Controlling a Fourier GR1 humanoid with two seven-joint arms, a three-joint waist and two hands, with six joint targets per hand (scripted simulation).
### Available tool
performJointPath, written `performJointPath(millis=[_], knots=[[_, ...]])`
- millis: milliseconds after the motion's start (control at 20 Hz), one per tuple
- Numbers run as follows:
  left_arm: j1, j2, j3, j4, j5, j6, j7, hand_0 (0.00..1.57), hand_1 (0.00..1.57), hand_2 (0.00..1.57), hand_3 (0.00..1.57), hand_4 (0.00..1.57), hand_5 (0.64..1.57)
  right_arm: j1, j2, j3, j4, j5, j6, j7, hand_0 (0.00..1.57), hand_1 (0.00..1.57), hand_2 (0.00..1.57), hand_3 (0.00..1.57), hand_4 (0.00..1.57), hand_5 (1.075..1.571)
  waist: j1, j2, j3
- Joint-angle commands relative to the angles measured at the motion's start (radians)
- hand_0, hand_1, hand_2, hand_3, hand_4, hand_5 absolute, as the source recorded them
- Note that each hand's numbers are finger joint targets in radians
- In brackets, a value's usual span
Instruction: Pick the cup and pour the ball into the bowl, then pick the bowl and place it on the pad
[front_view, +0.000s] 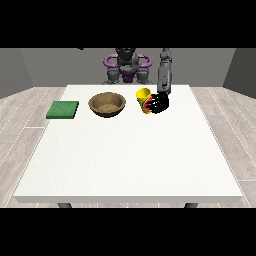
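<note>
One hand (159, 103) shows at the view's right, reaching down over the far part of the white table (130, 160). Its black fingers (155, 106) are curled about the yellow cup (144, 97), so the hand has hold of the cup. The cup sits against the fingers on their inner side, towards the middle of the table, and appears tilted, its mouth turned up and away from the hand. A small patch of red shows at the cup's lower edge, right by the fingers; this is print on the cup's side. Whether the cup is lifted off the table or resting on it cannot be told.

The brown bowl (107, 105) stands upright beyond the cup from the fingers, near but apart from it. Judged from this, its placing suits the pour: the hand need only carry the cup a short way across and tip it over the rim. The green pad (63, 109) lies flat farther off again, past the bowl, well apart from the fingers, as the bowl's final resting place.

The other hand is not in sight.

Assessment: the grasp on the cup looks made; the pour is not yet done, and the bowl is not yet on the pad.
</note>
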Motion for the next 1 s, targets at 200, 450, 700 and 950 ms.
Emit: performJointPath(millis=[200,450,700,950], knots=[[-0.107,-0.026,-0.173,-0.008,-0.210,0.181,0.255,1.38,1.38,1.57,1.57,1.11,1.524,0.044,0.014,-0.041,0.170,-0.017,0.047,-0.066,0.00,0.00,0.00,0.00,0.24,1.558,0.049,-0.121,0.0006],[-0.197,-0.026,-0.255,0.060,-0.391,0.423,0.416,1.43,1.43,1.57,1.57,1.01,1.558,0.019,0.025,-0.006,0.163,-0.001,0.057,-0.087,0.00,0.00,0.00,0.00,0.28,1.560,-0.011,-0.089,0.0007],[-0.287,0.000,-0.271,0.115,-0.463,0.452,0.515,1.41,1.41,1.57,1.57,0.97,1.562,-0.013,0.017,0.008,0.131,0.006,0.053,-0.068,0.00,0.00,0.00,0.00,0.32,1.563,-0.022,-0.045,-0.0015],[-0.347,-0.004,-0.363,0.176,-0.620,0.536,0.658,1.36,1.36,1.57,1.57,0.84,1.566,-0.044,0.026,-0.008,0.197,0.007,0.036,-0.079,0.00,0.00,0.00,0.00,0.34,1.562,0.004,-0.051,-0.0007]])
